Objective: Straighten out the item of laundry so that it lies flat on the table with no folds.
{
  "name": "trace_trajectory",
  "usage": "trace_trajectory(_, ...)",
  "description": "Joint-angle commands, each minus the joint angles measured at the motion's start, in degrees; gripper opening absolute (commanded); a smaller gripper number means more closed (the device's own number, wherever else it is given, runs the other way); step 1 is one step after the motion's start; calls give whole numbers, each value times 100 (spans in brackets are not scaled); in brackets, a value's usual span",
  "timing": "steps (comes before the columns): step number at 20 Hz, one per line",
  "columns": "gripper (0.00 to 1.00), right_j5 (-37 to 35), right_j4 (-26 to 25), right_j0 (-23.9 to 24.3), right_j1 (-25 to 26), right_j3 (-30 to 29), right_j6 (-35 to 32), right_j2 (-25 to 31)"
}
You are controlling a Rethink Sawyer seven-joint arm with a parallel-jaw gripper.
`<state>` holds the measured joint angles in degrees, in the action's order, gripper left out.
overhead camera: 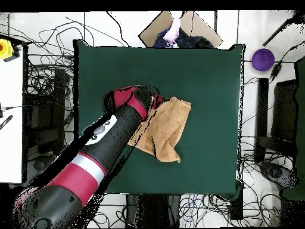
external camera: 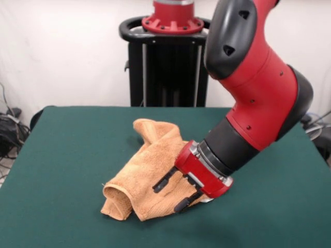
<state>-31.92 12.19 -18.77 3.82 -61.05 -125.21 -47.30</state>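
The orange-tan towel (external camera: 150, 173) lies crumpled near the middle of the dark green table (external camera: 62, 155), with a bunched end toward the pedestal and a rolled fold at its near left end. My gripper (external camera: 166, 199) is tilted low over the towel's right part. Its two black fingers (external camera: 164, 181) are spread apart, resting on or just above the cloth. No cloth is pinched. In the overhead view the gripper (overhead camera: 156, 101) is at the towel's (overhead camera: 170, 128) upper left edge, and the arm covers the towel's left side. A bit of the white tag is visible beside the gripper.
The black pedestal (external camera: 168, 62) stands at the table's far side. In the overhead view cables lie all round the table (overhead camera: 208, 71). A cardboard box (overhead camera: 179, 27) is beyond the top edge and a purple round object (overhead camera: 263, 59) is at the right.
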Motion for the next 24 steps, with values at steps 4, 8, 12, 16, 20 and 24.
trace_trajectory(4, 100, 408, 361, 109, 3, -324, -1252, 1004)
trace_trajectory(8, 100, 396, 355, 93, 8, -360, -1297, 981)
trace_trajectory(12, 100, 489, 379, 18, 82, -415, -1409, 962)
trace_trajectory(16, 100, 475, 396, 53, 117, -370, -1391, 961)
trace_trajectory(20, 100, 85, 337, -16, 235, -240, -1401, 699)
trace_trajectory(24, 100, -456, 328, 60, 157, -183, -1210, 727)
